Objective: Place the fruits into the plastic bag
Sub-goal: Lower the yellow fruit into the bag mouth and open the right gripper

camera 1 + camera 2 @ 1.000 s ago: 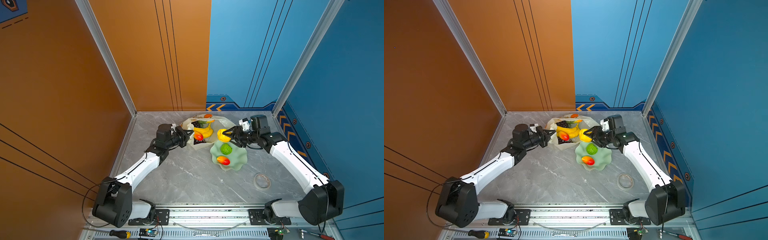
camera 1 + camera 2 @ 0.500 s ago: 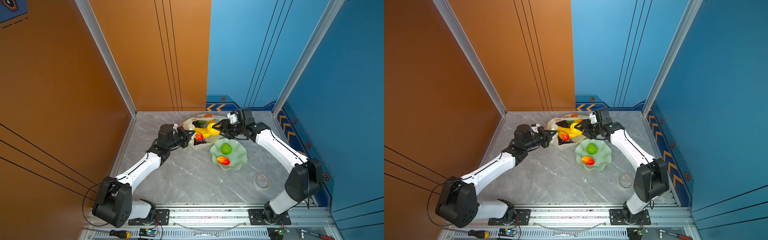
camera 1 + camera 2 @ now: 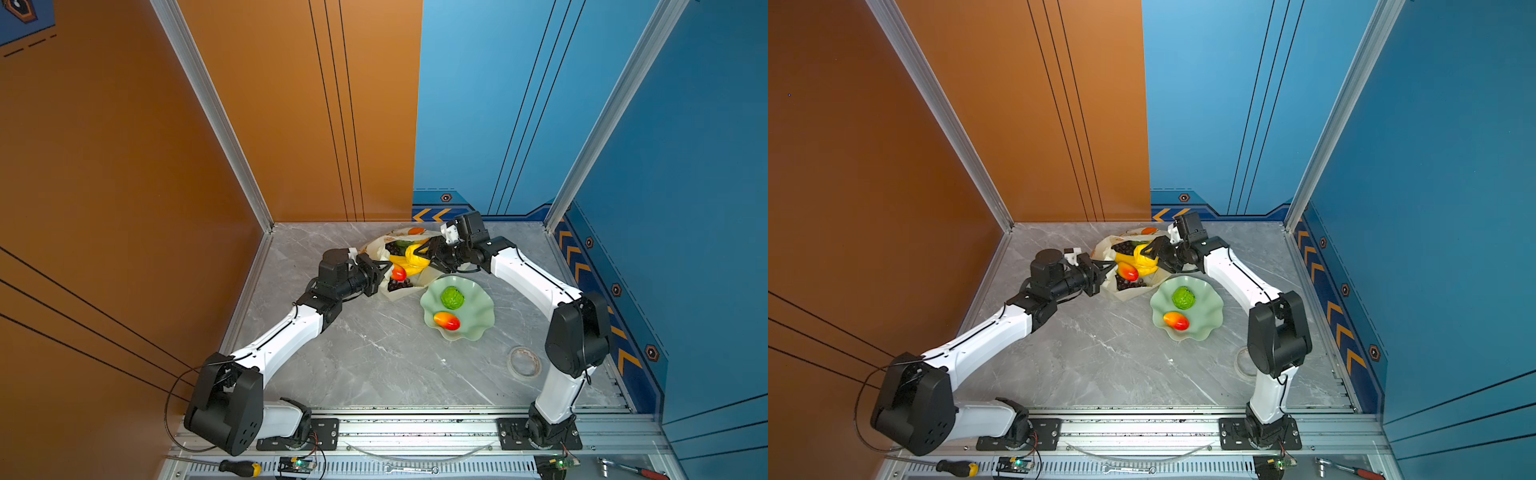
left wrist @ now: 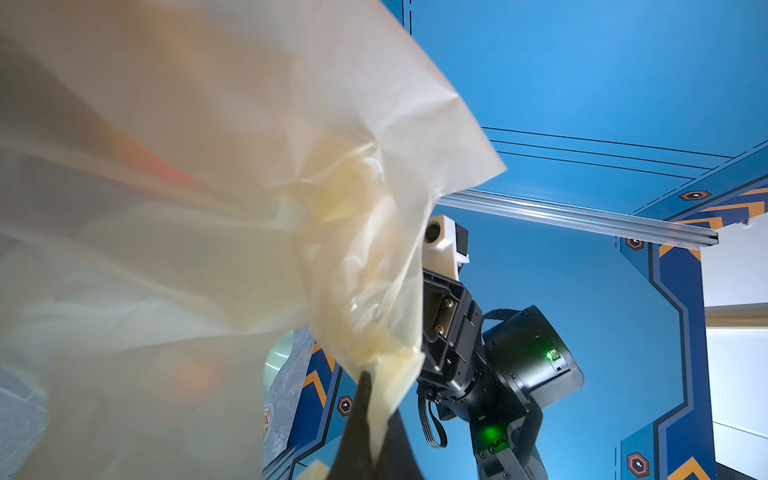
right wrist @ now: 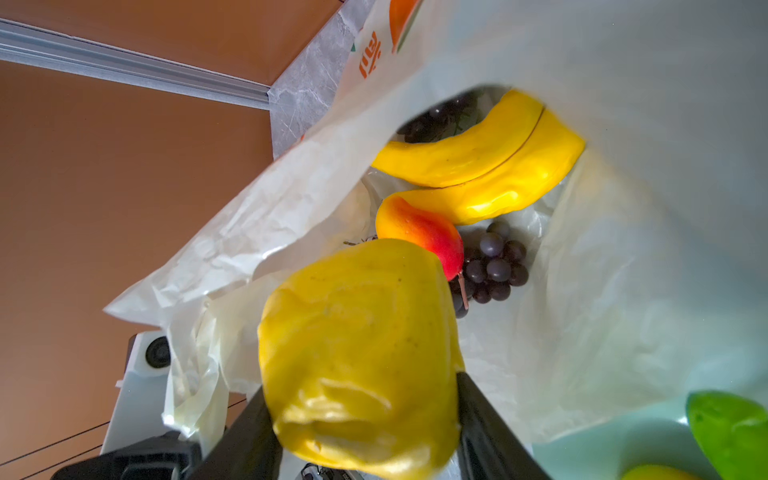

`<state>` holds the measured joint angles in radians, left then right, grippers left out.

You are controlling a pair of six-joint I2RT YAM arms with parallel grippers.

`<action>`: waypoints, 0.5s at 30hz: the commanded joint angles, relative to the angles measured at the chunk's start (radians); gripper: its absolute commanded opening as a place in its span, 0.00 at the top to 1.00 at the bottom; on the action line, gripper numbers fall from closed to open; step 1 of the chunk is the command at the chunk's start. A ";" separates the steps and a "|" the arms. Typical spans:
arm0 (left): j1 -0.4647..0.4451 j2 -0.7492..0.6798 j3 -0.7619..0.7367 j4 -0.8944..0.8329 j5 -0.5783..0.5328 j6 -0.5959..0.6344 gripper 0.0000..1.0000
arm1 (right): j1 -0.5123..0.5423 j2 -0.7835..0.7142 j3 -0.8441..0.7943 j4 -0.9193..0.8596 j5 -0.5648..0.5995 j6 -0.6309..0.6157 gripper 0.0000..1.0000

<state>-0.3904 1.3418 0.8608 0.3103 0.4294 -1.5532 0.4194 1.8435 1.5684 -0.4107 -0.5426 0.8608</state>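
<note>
Right claw (image 5: 361, 386) has carried yellow fruit (image 5: 353, 328) from beside dish (image 3: 478, 328) to bag (image 5: 623, 249) mouth, pinching it. Left claw (image 3: 383, 269), pressed together on bag edge, lifts it. Bananas (image 5: 478, 166), mango (image 5: 424, 232), grapes (image 5: 494, 266) lie inside, under the fruit. Green fruit (image 3: 452, 298), second mango (image 3: 446, 321) sit on dish. Bag: crinkly cream, orange print, rear desk (image 3: 374, 353).

The crinkly cream-white translucent plastic bag (image 3: 398, 293) lies open on the bench (image 3: 374, 365), one edge pinched by the left hand (image 4: 372, 411). Inside are a yellow banana bunch (image 5: 478, 166), a red-yellow mango (image 5: 424, 232) and dark purple grapes (image 5: 494, 266). The right hand (image 5: 359, 390) grips a lumpy yellow fruit (image 5: 357, 332) at the bag's mouth. A bumpy green fruit (image 3: 452, 297) and a second mango (image 3: 446, 320) rest in the pale green dish (image 3: 482, 328) beside.
</note>
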 commanded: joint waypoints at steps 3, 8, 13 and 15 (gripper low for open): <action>-0.010 0.000 0.026 -0.014 -0.008 0.017 1.00 | 0.015 0.085 0.085 -0.010 0.055 -0.025 0.43; -0.010 0.000 0.021 -0.016 -0.003 0.018 1.00 | 0.021 0.173 0.168 -0.006 0.082 -0.011 0.42; -0.006 0.008 0.017 -0.016 -0.002 0.015 1.00 | 0.018 0.247 0.221 0.012 0.109 0.018 0.41; -0.002 0.013 0.021 -0.016 0.004 0.015 1.00 | 0.018 0.279 0.237 0.021 0.116 0.028 0.41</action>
<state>-0.3931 1.3426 0.8608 0.3096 0.4294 -1.5532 0.4358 2.0857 1.7641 -0.4065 -0.4652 0.8700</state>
